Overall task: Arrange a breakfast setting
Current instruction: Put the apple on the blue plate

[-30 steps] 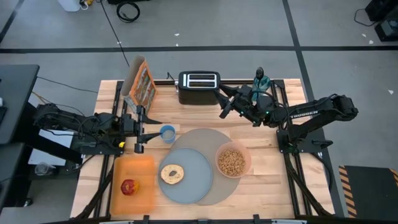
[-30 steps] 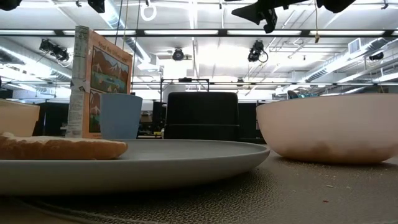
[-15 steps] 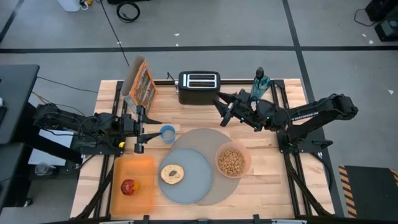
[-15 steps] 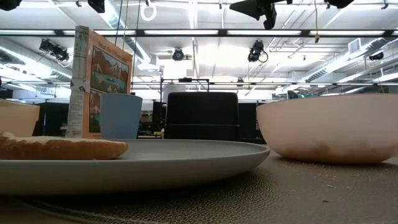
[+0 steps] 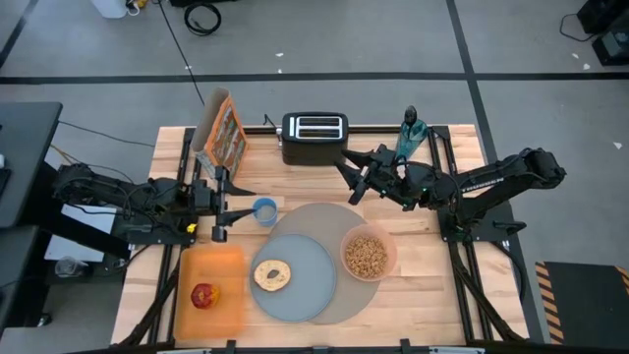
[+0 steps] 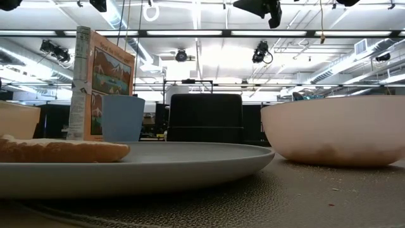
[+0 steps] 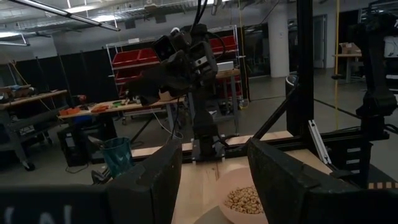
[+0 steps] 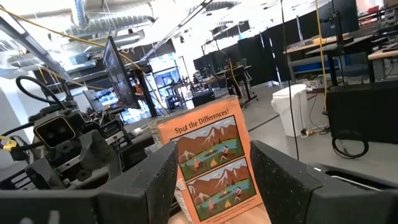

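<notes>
The round grey mat (image 5: 339,221) lies at the table's middle front. On it rest the blue-grey plate (image 5: 305,285) with the toasted bagel (image 5: 270,274) and the pink bowl of cereal (image 5: 369,254). The red apple (image 5: 204,295) sits on the orange board (image 5: 221,265) left of the mat. A spoon stands in a teal cup. My left gripper (image 5: 221,205) is open and empty beside a blue cup (image 5: 263,209). My right gripper (image 5: 347,177) is open and empty in the air between the black toaster (image 5: 314,138) and the mat. The low view shows the plate (image 6: 190,158), bagel (image 6: 63,151) and bowl (image 6: 335,130).
A cereal box (image 5: 221,133) stands at the far left, also in the right wrist view (image 8: 214,162). The toaster stands at the far middle, and a teal cup (image 5: 413,128) at the far right. Bare wood lies right of the bowl (image 5: 423,265).
My right gripper has reached a little farther toward the table's front edge, staying open and empty above the table. Nothing else has moved.
</notes>
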Controlling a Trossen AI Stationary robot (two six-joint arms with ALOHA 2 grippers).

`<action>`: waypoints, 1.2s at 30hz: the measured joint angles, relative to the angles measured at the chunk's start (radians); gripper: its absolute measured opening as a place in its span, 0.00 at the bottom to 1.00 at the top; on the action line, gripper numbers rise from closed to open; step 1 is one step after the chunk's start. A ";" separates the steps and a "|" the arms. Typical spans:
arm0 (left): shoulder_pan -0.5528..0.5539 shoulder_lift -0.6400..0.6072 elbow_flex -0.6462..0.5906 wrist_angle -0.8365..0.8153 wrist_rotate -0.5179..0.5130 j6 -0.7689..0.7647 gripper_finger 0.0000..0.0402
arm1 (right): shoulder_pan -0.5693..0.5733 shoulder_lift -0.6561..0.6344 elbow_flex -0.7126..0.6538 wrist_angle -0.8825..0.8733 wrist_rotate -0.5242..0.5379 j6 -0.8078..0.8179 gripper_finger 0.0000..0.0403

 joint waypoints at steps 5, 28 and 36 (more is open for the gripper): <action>0.000 0.000 0.000 0.000 0.000 0.000 0.48 | 0.000 0.000 0.000 -0.008 0.000 0.000 0.52; 0.000 0.000 0.000 -0.001 0.000 -0.031 0.48 | 0.000 0.000 0.000 -0.015 -0.001 0.001 0.52; 0.000 0.000 0.000 -0.001 0.000 -0.026 0.48 | 0.000 0.000 0.000 -0.014 -0.015 0.016 0.52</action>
